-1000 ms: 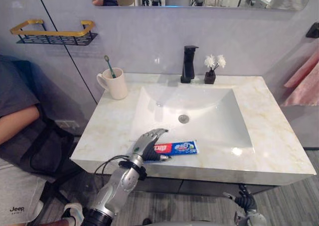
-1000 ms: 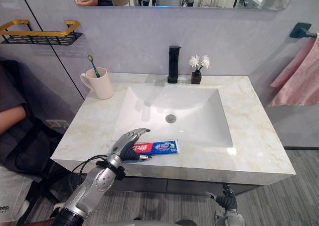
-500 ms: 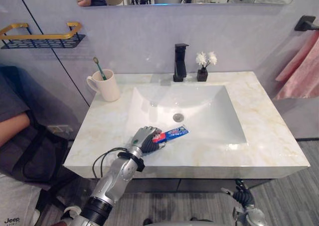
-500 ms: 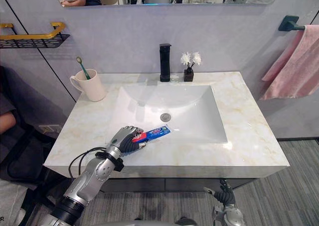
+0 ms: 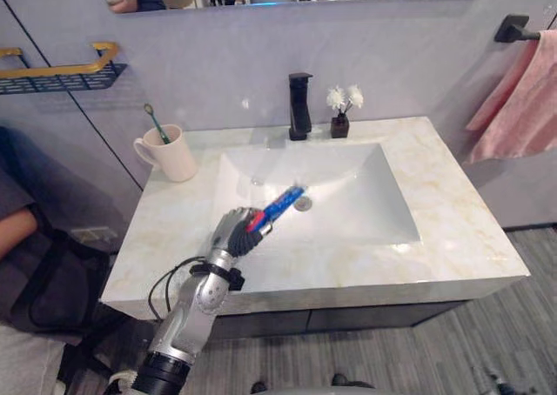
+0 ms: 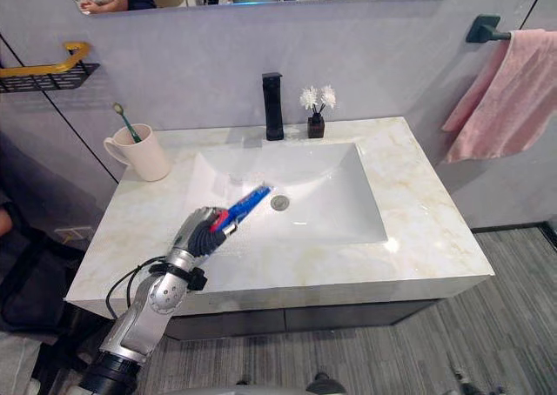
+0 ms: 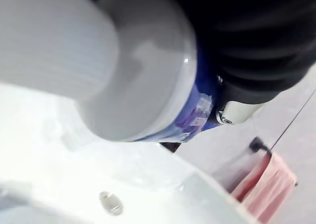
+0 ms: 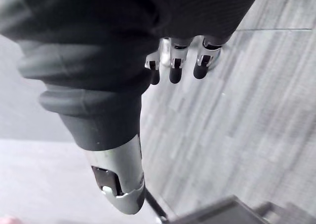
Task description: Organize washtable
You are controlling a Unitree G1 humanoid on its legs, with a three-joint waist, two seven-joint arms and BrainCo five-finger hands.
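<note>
The left hand [image 5: 233, 234] was curled round the red end of 1 toothpaste tube [image 5: 280, 203], held tilted above the front-left of the sink [image 5: 348, 195]. The tube looked light, soft and slick, best gripped mid-body without squeezing. Left of the sink stood 1 mug [image 5: 178, 156] holding 1 toothbrush [image 5: 155, 123]. The right hand [image 8: 174, 61] hung relaxed, empty.

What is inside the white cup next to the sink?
A green toothbrush sticks up out of the cup. Its lower end is hidden by the cup's wall, so whether anything else is down inside cannot be seen.
</note>
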